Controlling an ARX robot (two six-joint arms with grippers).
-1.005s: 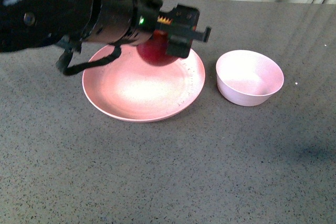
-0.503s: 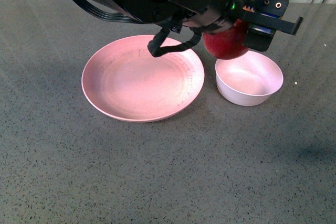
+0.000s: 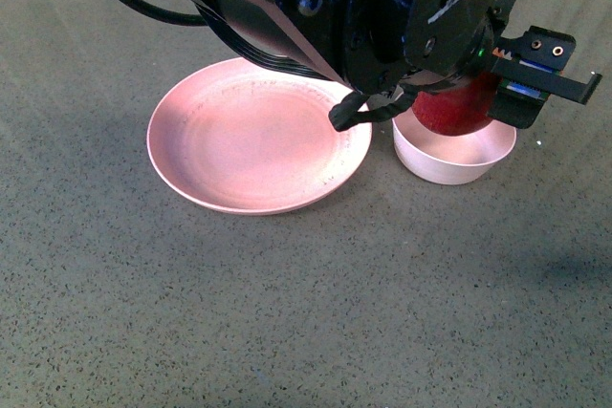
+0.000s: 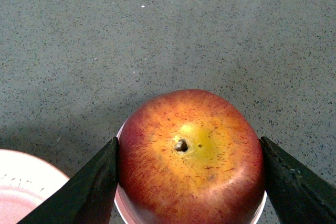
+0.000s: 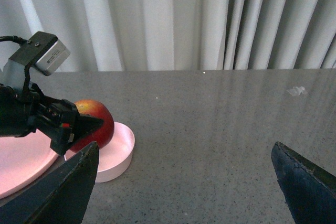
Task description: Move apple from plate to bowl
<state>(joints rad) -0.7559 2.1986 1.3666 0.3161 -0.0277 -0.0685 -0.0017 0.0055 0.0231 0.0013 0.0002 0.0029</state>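
My left gripper (image 3: 478, 102) is shut on the dark-red apple (image 3: 457, 110), holding it just over the small pale bowl (image 3: 449, 161). In the left wrist view the apple (image 4: 191, 158) fills the gap between both black fingers (image 4: 86, 187), yellow patch and stem up, with the bowl's rim (image 4: 119, 203) showing under it. The wide pink plate (image 3: 253, 136) lies bare to the left of the bowl. In the right wrist view my right gripper (image 5: 184, 182) is open over bare table, with the apple (image 5: 94, 124), bowl (image 5: 118, 153) and plate (image 5: 21, 163) off to one side.
The dark speckled tabletop (image 3: 306, 312) stretches all around the dishes. White curtains (image 5: 173, 19) hang behind the table's far edge. The left arm's dark body (image 3: 316, 7) covers the back of the plate area in the front view.
The left gripper has carried the apple rightward from above the plate to above the bowl and a little lower. The plate is left bare.
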